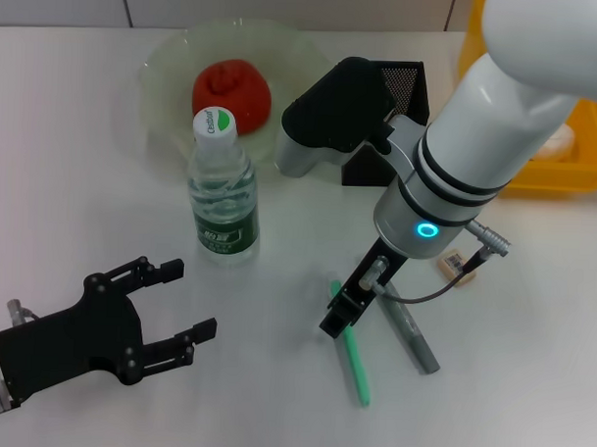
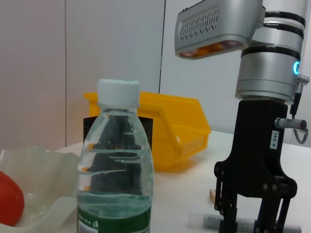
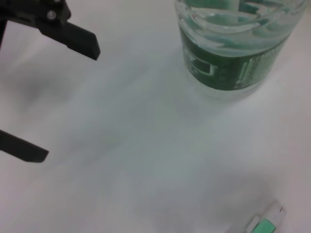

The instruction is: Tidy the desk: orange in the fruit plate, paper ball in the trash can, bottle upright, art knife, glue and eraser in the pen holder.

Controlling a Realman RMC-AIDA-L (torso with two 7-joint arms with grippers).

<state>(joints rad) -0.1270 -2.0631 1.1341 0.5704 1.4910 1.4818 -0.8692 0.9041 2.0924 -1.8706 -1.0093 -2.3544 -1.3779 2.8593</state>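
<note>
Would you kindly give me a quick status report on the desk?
Left claw open, empty, near bottle. Right claw low over green art knife. Bottle upright, orange in fruit plate. Nothing blocking.

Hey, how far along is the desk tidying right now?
Done: the orange sits in the fruit plate and the bottle stands upright. In hand: the right claw is down over the green art knife, beside a grey stick. Left: knife, stick and eraser lie outside the pen holder. The left claw waits open.
</note>
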